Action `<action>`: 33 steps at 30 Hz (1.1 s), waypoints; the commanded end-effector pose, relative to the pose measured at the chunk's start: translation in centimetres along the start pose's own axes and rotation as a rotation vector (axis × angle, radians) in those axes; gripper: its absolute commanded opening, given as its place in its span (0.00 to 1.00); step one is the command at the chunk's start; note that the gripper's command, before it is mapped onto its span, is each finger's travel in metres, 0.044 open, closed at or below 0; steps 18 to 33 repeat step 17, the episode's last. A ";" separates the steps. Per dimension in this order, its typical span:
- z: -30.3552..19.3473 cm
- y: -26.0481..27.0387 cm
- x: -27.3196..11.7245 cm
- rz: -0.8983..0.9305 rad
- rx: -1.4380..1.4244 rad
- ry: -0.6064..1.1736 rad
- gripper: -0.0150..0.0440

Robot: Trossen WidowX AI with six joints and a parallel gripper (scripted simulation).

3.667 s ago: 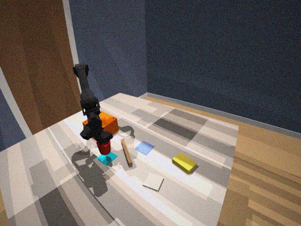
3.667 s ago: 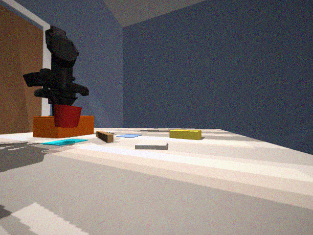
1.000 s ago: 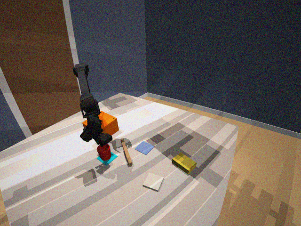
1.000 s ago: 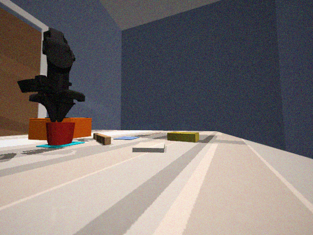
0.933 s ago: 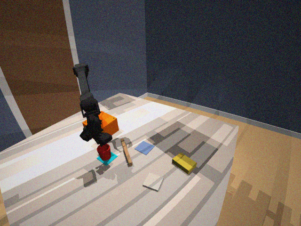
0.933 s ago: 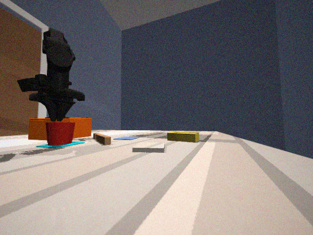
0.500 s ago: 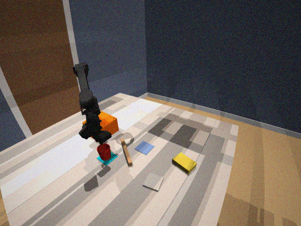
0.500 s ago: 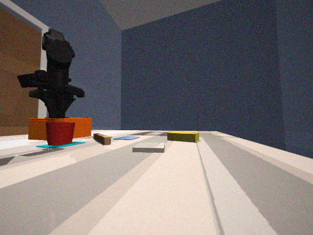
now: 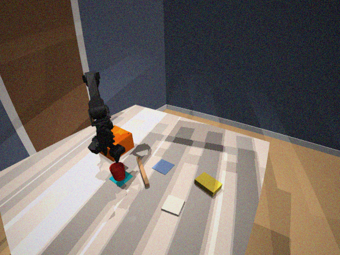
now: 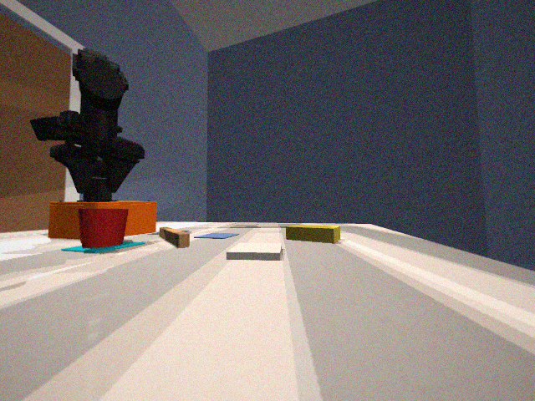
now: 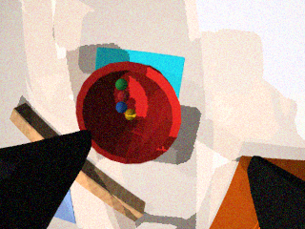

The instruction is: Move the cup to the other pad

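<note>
The end effector [image 11: 162, 178] stands above the cup [image 11: 129, 113] with its fingers spread wide apart, gripping nothing. The red cup stands upright on the teal pad [image 9: 120, 178], marbles [image 11: 122, 97] inside. To the right along the bench [image 9: 192, 219] lie a wooden stick [image 9: 143, 172], the blue pad [image 9: 163, 166], a white tile [image 9: 173, 204] and a yellow block [image 9: 208, 183].

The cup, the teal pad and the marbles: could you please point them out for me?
cup [image 10: 103, 227], exterior view, middle of its side wall
teal pad [image 11: 167, 67], wrist view, bare corner beyond the cup
marbles [image 11: 121, 107], wrist view, the blue one
</note>
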State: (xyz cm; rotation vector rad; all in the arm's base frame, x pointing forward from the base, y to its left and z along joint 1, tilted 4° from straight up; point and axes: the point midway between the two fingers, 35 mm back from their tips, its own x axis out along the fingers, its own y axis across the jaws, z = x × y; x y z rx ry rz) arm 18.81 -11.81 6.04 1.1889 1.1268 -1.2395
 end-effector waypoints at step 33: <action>0.1 -0.1 -4.3 0.015 0.000 -0.008 1.00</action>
